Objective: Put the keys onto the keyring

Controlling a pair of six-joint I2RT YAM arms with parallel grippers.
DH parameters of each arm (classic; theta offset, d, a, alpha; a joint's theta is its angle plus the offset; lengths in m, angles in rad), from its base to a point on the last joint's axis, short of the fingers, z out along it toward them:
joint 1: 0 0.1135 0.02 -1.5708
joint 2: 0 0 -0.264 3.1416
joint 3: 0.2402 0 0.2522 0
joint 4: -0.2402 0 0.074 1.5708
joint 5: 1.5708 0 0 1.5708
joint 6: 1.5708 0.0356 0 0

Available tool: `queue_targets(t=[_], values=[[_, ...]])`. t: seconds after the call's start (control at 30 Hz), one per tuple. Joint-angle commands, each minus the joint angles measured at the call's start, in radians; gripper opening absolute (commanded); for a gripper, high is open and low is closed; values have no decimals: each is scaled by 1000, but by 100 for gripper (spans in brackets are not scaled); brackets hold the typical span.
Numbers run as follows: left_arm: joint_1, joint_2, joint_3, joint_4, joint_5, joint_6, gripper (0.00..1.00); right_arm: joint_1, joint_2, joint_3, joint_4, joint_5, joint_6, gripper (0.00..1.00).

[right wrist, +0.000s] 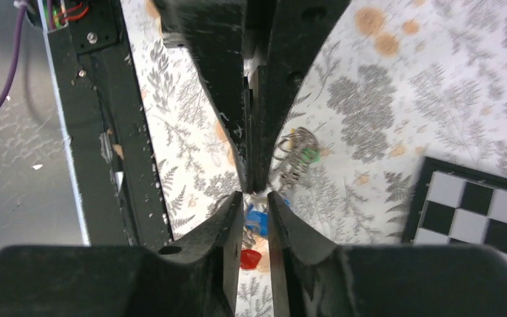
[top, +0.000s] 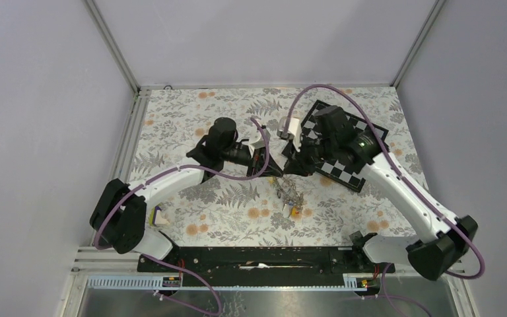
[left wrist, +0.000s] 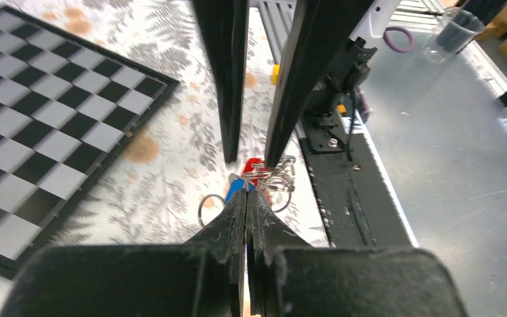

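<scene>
The keys (top: 289, 200) hang bunched from my left gripper above the flowered cloth at mid-table, just below where both grippers meet tip to tip. In the left wrist view my left gripper (left wrist: 246, 193) is shut, its tips pinching a thin metal part of the bunch, with the blue key (left wrist: 236, 185) hanging below; a red key (left wrist: 253, 165) and the thin loops of the keyring (left wrist: 278, 178) hang just past it. My right gripper (right wrist: 256, 198) stands slightly open, with the blue key (right wrist: 256, 218) and the red key (right wrist: 249, 259) showing through its gap and untouched. A green key (right wrist: 311, 156) sits among the loops (right wrist: 295, 150). From above, the left gripper (top: 278, 173) and right gripper (top: 284, 172) almost touch.
A black-and-white chequered board (top: 353, 148) lies at the back right under the right arm. A black rail (top: 257, 256) runs along the near edge between the arm bases. A clear cup (left wrist: 454, 33) stands on the metal shelf beyond the rail.
</scene>
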Motion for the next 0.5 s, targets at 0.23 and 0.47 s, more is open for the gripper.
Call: queue_targets(t=[0.23, 0.47], values=[[32, -16, -224, 886, -11, -768, 0, -125, -190, -190, 340, -239, 140, 39], [34, 9, -279, 1059, -61, -905, 0, -137, -201, -229, 348, -323, 124, 39]])
